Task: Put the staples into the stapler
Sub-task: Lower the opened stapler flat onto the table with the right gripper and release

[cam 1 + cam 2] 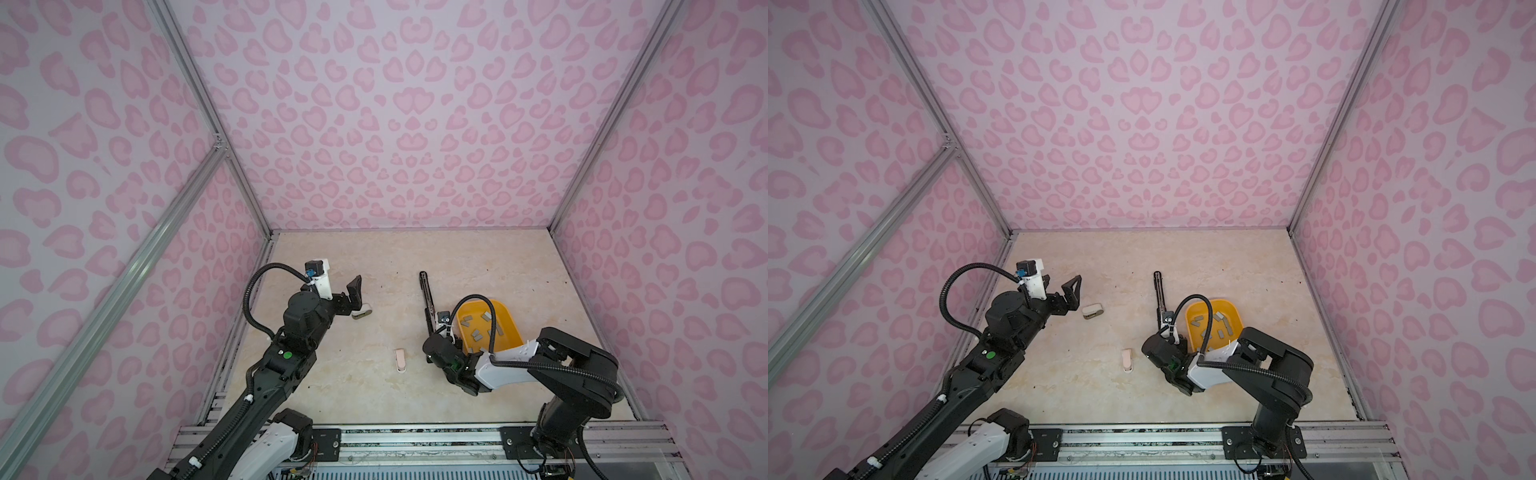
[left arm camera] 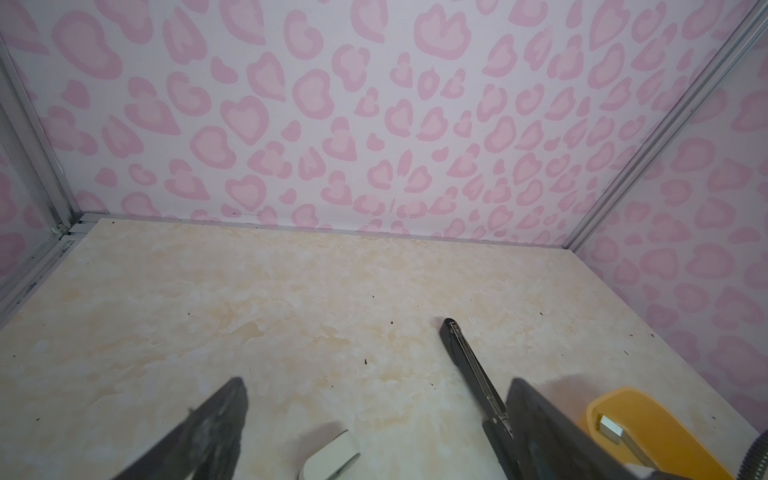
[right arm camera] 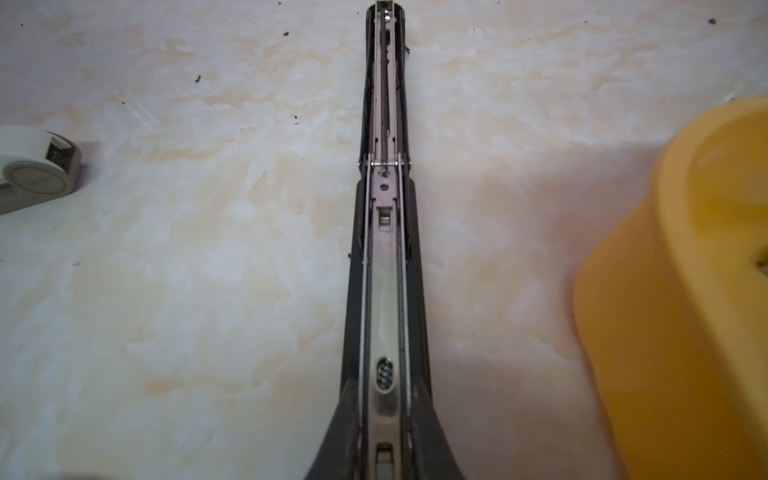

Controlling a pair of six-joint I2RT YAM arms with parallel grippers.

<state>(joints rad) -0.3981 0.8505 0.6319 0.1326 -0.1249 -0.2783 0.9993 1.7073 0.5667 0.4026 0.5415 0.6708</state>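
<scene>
**Gripping the opened black stapler, with the staples lying loose in the tray beside it**

Closing on the near end of the long black metal stapler point(image 3: 384, 249), the right claw point(image 3: 384, 436) has its two dark fingers pressed to the stapler's sides. The stapler lies flat on the pale marbled desk point(image 1: 353, 374), folded open, its silver channel facing up and running away from the claw towards the back wall.

The staples point(image 1: 465, 321), small flat grey metal strips, lie scattered on the floor of a yellow plastic tray point(image 1: 509, 320). In both top views the tray stands just to the right of the right claw and of the stapler's near half, close to but apart from the stapler. None of the strips is in either claw or in the stapler's channel, as far as the right wrist view shows. The right arm's black cable loops over the tray and hides part of it.

The left claw point(image 2: 376, 390) is spread wide and holds nothing. It hangs over the left part of the desk, with a small white plastic stapler point(image 1: 362, 312) lying just below and beside it. The staples are well apart from this claw, across the black stapler.

A small pink plastic stapler point(image 1: 400, 359) lies alone on the desk between the two arms, nearer the front edge.
</scene>
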